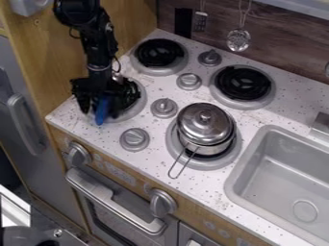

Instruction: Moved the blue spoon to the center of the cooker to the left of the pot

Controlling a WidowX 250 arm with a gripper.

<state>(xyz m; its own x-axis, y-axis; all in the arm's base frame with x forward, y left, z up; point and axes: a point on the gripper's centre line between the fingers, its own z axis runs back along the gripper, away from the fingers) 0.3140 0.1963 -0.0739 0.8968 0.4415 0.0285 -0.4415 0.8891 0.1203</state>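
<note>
Four black coil burners (159, 53) with grey drip rings are set in the speckled white worktop (77, 120). Over the one at the left of the view hangs the black two-finger hand (99, 96), at the end of the black robot arm (97, 45), which comes down from the upper left. The blue spoon (101, 112) is right at the hand, its blue part showing below it, at the side of that burner toward the front edge. Whether the hand is wide, narrow or gripping the spoon, I cannot tell.

To the right of the spoon, well apart from it, a shiny metal pot (204, 137) with a domed metal lid (206, 120) sits on the front burner nearer the grey sink (292, 178). Its wire handle (183, 166) points toward the front edge. Four round grey knobs (134, 139) stand in a slanting row between the burners. At the back, a slotted metal turner (201, 21) and a round perforated metal skimmer (238, 40) hang before the brown wood-grain wall (283, 48). Below the worktop is a grey oven door handle (112, 202).
</note>
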